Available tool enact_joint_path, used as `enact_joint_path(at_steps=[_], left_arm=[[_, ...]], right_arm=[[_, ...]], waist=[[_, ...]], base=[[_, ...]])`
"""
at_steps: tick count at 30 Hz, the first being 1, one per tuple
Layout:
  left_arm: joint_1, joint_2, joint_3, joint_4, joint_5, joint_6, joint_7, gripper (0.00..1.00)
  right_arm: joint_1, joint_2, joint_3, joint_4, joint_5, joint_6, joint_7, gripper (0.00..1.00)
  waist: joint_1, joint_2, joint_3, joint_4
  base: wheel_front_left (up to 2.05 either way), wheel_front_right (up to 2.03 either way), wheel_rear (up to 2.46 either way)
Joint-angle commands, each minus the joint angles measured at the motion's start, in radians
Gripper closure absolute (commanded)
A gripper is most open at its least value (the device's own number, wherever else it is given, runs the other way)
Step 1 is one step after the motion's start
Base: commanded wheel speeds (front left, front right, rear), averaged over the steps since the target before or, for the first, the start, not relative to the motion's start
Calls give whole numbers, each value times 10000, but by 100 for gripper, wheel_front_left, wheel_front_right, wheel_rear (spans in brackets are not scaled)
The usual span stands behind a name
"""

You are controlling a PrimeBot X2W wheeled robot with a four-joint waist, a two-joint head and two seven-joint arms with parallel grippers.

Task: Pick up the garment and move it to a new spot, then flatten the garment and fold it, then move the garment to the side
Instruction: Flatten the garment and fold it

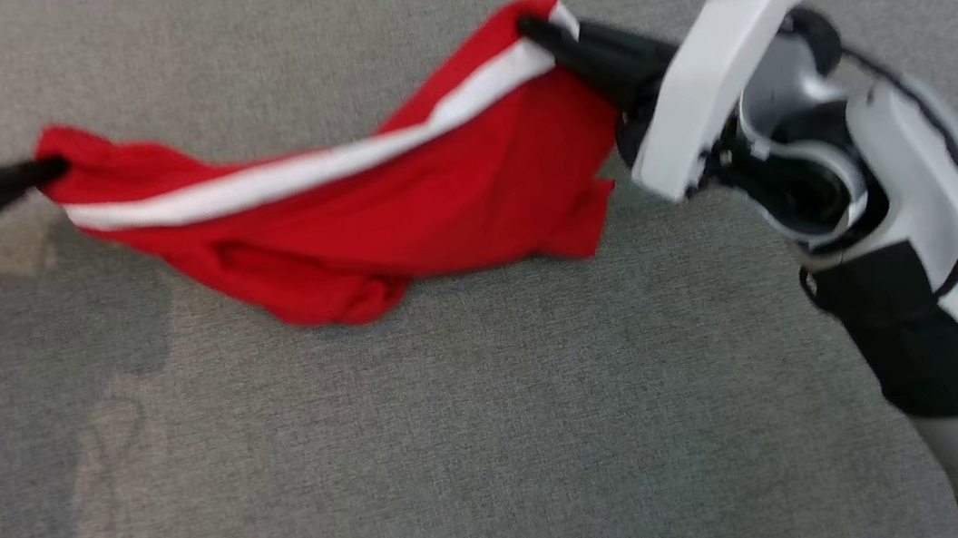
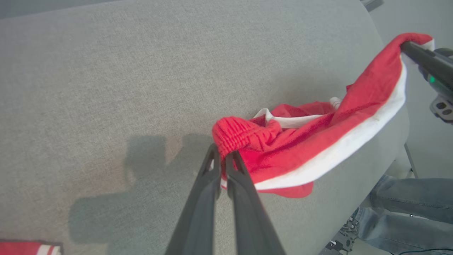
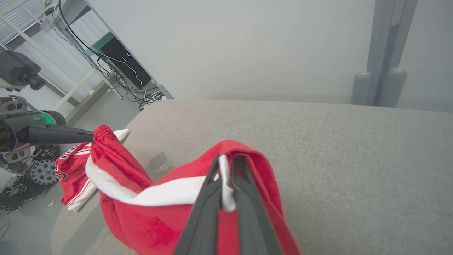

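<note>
The garment (image 1: 398,206) is red with a white stripe, and hangs stretched between my two grippers above the grey table (image 1: 464,444). Its lower folds sag down to the surface. My left gripper (image 1: 51,169) is shut on its ribbed left end, seen close in the left wrist view (image 2: 222,156) on the garment (image 2: 304,148). At the other end, my right gripper (image 1: 536,29) is shut on the white-edged corner, and the right wrist view shows its fingertips (image 3: 226,163) pinching the garment (image 3: 148,212).
Another red and white garment (image 3: 72,173) lies at the table's left end, its corner also visible (image 2: 32,248). A person's legs in jeans (image 2: 410,205) stand beyond the table edge. A rack with cables (image 3: 116,71) stands off the table.
</note>
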Motion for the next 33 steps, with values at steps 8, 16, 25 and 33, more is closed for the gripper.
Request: enact_joint_path(at_steps=[8, 16, 25, 33], left_arm=[[-3685, -589, 542, 1761, 918, 321, 635, 100], [-6296, -1702, 798, 3737, 2561, -318, -1473, 100], [-6662, -2550, 211, 5108, 2686, -693, -2011, 100], [-5485, -2042, -908, 4694, 2157, -708, -1190, 100]], right_arm=[[-3840, 176, -510, 1625, 193, 24, -316, 100], [-6264, 172, -790, 3027, -494, 22, -1886, 100], [-6810, 180, -704, 4239, -1456, 12, -3846, 100], [-6169, 183, 425, 5117, -959, 12, -3301, 100]], waist=[[0, 0, 2100, -99], [0, 0, 2150, -93], [0, 0, 2091, 39], [0, 0, 2381, 4]], base=[[0, 0, 0], [0, 0, 0], [0, 0, 0], [0, 0, 0]])
